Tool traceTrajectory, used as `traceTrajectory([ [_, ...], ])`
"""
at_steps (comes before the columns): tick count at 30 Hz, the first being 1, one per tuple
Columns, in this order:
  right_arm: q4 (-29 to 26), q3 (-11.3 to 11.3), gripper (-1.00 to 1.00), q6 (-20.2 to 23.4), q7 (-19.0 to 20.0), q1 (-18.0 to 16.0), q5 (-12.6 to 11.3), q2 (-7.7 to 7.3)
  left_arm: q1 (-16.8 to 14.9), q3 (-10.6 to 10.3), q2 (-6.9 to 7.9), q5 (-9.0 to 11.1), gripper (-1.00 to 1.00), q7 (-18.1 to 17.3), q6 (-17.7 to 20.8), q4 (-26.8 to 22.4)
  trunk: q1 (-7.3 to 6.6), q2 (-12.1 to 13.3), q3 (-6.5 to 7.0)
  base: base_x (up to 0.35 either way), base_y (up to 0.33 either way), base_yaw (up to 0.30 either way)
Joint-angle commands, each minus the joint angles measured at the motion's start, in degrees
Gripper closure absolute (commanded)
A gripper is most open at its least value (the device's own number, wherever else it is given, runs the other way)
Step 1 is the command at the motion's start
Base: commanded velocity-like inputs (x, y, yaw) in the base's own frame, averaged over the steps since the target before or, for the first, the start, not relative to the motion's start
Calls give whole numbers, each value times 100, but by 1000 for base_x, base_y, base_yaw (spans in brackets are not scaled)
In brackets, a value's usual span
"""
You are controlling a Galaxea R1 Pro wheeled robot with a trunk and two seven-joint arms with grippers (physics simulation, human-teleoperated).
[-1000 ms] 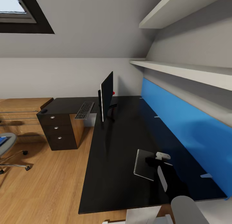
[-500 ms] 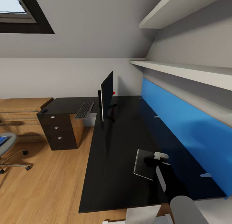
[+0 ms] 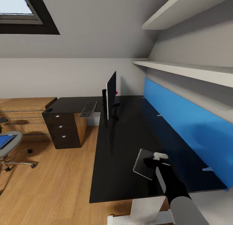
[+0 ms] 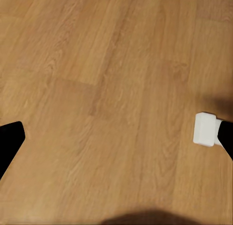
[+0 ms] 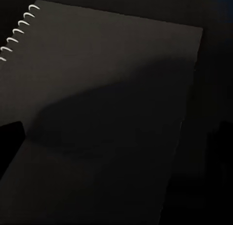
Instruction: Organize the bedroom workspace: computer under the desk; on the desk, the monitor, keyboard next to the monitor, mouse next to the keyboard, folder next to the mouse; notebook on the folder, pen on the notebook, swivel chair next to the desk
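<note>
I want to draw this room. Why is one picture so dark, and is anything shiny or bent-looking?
In the right wrist view the notebook looks nearly black, with a big soft shadow across it; only its white spiral rings catch light. In the head view the glossy desk mirrors the monitor, and the shelves splay out toward the picture's edge. The left wrist view is evenly lit wooden floor.

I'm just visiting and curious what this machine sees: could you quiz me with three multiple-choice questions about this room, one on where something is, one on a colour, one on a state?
1. Where is the keyboard?
A. on the floor
B. on the desk, beside the monitor
C. on the chair

2. What colour is the folder on the swivel chair?
A. red
B. green
C. blue

3. How does the notebook under the right hand sit?
A. flat on the desk
B. standing upright
C. on the shelf

Answers: 1 B, it lies by the screen. 2 C, blue shows on the seat. 3 A, it lies flat on the black top.
</note>
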Motion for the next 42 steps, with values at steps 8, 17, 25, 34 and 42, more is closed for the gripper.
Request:
traceTrajectory([
  [8, 170, -10, -100, 33, 12, 0, 1, 7, -3, 36, -4, -15, -100, -4, -15, 1, 0, -3, -7, -16, 24, 0],
  [17, 171, -9, -100, 33, 17, 0, 1, 7, -2, 36, -4, -17, -100, -10, -15, 4, 0, -3, -7, -147, 3, 0],
  [25, 171, -9, -100, 33, 18, 0, 1, 7, -4, 36, -4, -21, -100, -11, -15, 2, 0, -3, -7, -139, 0, 0],
  [34, 171, -9, -100, 33, 20, 0, 1, 7, -4, 35, -4, -22, -100, -11, -15, -1, 0, -3, -7, -33, 0, 0],
  [42, 171, -9, -100, 33, 19, 0, 1, 7, -4, 35, -4, -22, -100, -11, -15, -1, 0, -3, -7, -138, 0, 0],
])
